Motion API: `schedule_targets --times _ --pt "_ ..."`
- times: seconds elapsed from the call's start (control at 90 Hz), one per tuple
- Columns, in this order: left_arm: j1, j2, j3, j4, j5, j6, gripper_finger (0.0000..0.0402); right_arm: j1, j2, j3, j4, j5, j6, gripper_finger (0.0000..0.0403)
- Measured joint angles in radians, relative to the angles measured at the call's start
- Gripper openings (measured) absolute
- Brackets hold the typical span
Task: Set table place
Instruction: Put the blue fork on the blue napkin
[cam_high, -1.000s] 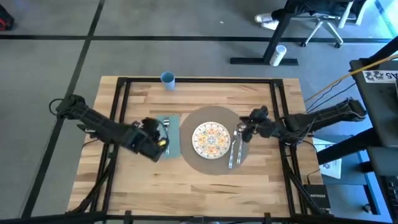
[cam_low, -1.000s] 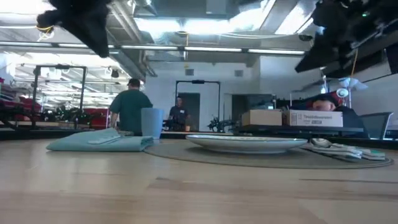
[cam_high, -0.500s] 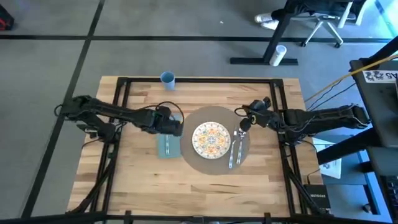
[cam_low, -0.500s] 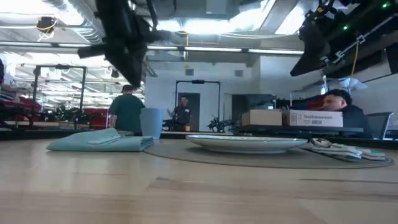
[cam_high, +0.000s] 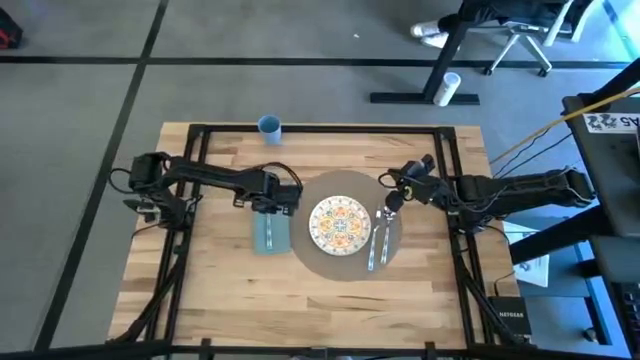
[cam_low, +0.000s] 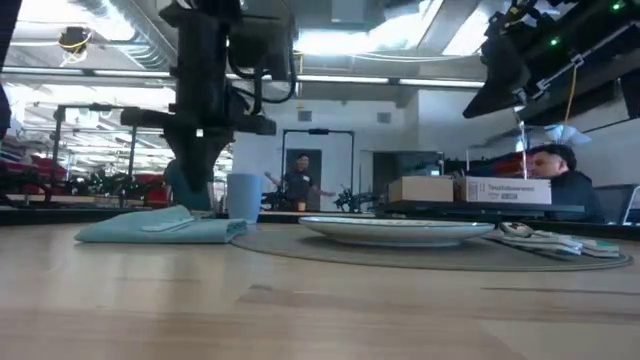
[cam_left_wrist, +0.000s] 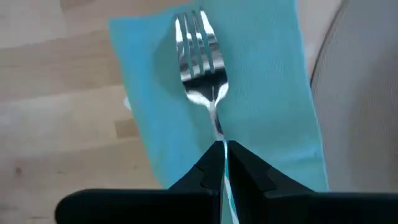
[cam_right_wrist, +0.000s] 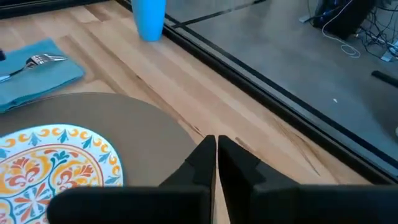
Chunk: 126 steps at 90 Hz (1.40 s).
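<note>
1. Table: light-wood top with a black frame, both arms over it.
2. Placemat: round, grey-brown, flat at table centre. In the low view it shows as a thin dark disc under the plate.
3. Patterned plate sits centred on the placemat; placemat rim is visible all round it. It is also seen in the right wrist view.
4. Teal napkin lies just left of the placemat, long side running front to back. A fork lies on it lengthwise, tines pointing away from the left wrist camera.
5. Cutlery lies on the right part of the placemat, beside the plate; from the high view I cannot tell exactly which pieces.
6. Blue cup stands upright at the far edge of the table, well apart from the setting.
7. Left gripper hangs above the far end of the napkin. In the left wrist view its fingers are together, the fork handle showing in line with the seam between them; cannot tell if it is gripped.
8. Right gripper is over the placemat's far-right edge, raised off the table. In the right wrist view its fingers are together, nothing between them.
9. A person stands in the room behind the table.
</note>
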Motion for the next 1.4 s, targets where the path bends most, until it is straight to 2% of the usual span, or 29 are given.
schedule_targets --times 0.078,0.2,0.311,0.444,0.878,1.111,1.4 --pt "0.007 0.000 0.000 0.000 -0.001 0.030 0.0004 0.000 0.000 0.000 0.004 -0.011 0.000 0.0003" --pt "0.011 0.000 0.000 0.000 0.000 0.180 0.0004 0.000 0.000 0.000 0.002 -0.013 0.005 0.0003" --pt "0.024 0.000 0.000 0.001 0.003 0.222 0.0004 0.001 0.000 0.000 0.002 -0.024 0.006 0.0003" --pt "0.040 0.000 0.000 0.006 0.039 0.226 0.0004 0.001 0.000 0.000 0.000 -0.051 0.029 0.0003" --pt "0.041 0.000 -0.001 0.023 0.042 0.164 0.0004 0.002 0.000 0.000 -0.007 -0.074 0.030 0.0003" --pt "0.040 0.002 -0.087 0.055 0.042 0.088 0.0004 0.002 0.000 0.000 -0.007 -0.074 0.028 0.0003" --pt "0.021 0.003 -0.130 0.085 0.050 0.206 0.0004 0.002 0.000 0.000 -0.005 -0.074 0.028 0.0003"
